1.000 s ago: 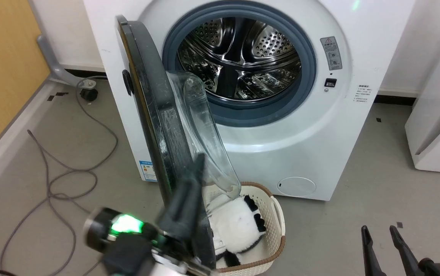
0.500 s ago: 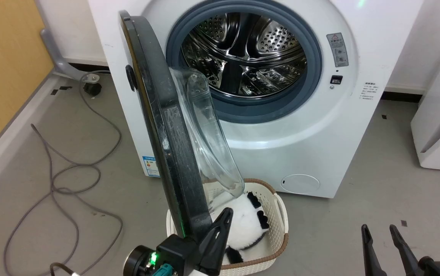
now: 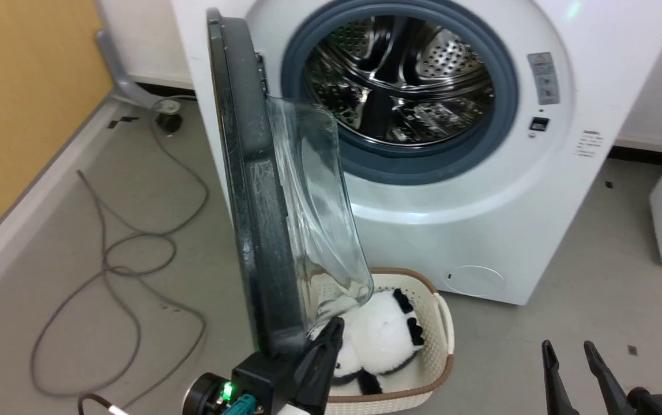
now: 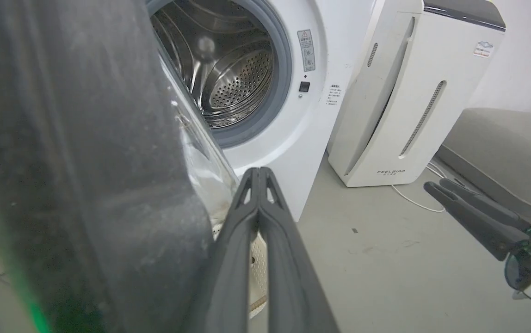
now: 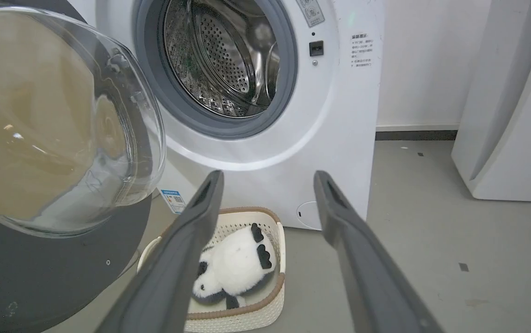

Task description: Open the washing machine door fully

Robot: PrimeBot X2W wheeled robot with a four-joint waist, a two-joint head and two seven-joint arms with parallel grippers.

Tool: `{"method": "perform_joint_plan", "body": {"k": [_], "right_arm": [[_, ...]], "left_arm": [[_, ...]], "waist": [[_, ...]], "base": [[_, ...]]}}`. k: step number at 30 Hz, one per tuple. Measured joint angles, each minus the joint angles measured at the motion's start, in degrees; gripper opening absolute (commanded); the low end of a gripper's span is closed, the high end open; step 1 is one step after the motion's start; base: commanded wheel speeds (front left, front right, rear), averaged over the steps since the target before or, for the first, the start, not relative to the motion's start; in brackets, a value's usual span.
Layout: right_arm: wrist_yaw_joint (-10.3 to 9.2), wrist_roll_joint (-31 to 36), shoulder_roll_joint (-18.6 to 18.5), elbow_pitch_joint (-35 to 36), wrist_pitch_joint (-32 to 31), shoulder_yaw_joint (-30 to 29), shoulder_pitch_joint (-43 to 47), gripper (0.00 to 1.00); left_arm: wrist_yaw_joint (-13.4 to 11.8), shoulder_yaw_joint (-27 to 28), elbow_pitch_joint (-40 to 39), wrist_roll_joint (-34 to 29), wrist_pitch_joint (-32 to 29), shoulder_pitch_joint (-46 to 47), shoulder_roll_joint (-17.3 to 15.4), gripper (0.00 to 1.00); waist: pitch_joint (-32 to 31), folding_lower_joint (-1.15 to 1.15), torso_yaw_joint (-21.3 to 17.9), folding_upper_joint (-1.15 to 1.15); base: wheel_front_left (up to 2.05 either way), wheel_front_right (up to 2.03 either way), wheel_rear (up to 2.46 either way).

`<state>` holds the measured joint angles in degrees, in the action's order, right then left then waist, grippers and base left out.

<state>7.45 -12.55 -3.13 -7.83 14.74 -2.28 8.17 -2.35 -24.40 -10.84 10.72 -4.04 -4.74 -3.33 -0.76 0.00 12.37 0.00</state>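
The washing machine stands with its steel drum exposed. Its black-rimmed door, hinged on the left, juts out roughly square to the front, with the glass bowl facing the drum. My left gripper is shut and empty. It points forward at the door's bottom rim on the inner side, so close that I cannot tell whether they touch. In the left wrist view the door looms just left of that gripper. My right gripper is open at the lower right, well clear of the door.
A white basket holding a black-and-white plush sits on the floor under the door's glass. Grey cables loop on the floor to the left. The white FEELBIRD appliance stands right of the machine, and a grey cushion lies beyond it.
The whole head view has shifted, so the camera moved. My left gripper has dropped from high on the door's inner face to its bottom rim. The right gripper has stayed put.
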Motion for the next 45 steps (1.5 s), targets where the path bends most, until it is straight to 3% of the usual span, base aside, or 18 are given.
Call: {"method": "perform_joint_plan", "body": {"k": [14, 22, 37, 45], "right_arm": [[0.00, -0.60, 0.02, -0.82, 0.01, 0.64, -0.03, 1.00], [0.00, -0.65, 0.02, -1.13, 0.01, 1.31, -0.29, 1.00], [0.00, 0.47, -0.21, -1.23, 0.00, 2.04, -0.77, 1.00], [0.00, 0.91, -1.87, -0.25, -1.12, 2.58, -3.08, 1.00]], "left_arm": [[-1.31, 3.18, 0.10, 0.66, 0.03, 0.17, -1.89, 0.00], [-3.08, 8.37, 0.79, 2.13, 0.53, 0.75, -4.50, 0.00], [-6.04, 19.49, 4.41, 6.79, 3.98, 4.64, -7.31, 0.00], [-6.28, 25.38, 8.81, 9.73, 6.16, 9.53, -10.20, 0.00]], "waist": [[0.00, 0.00, 7.47, 0.00], [0.29, 0.00, 10.65, 0.00], [5.00, 0.00, 11.80, 0.00], [9.56, 0.00, 11.40, 0.00]], "base": [[0.00, 0.00, 0.00], [0.00, 0.00, 0.00], [0.00, 0.00, 0.00], [0.00, 0.00, 0.00]]}}
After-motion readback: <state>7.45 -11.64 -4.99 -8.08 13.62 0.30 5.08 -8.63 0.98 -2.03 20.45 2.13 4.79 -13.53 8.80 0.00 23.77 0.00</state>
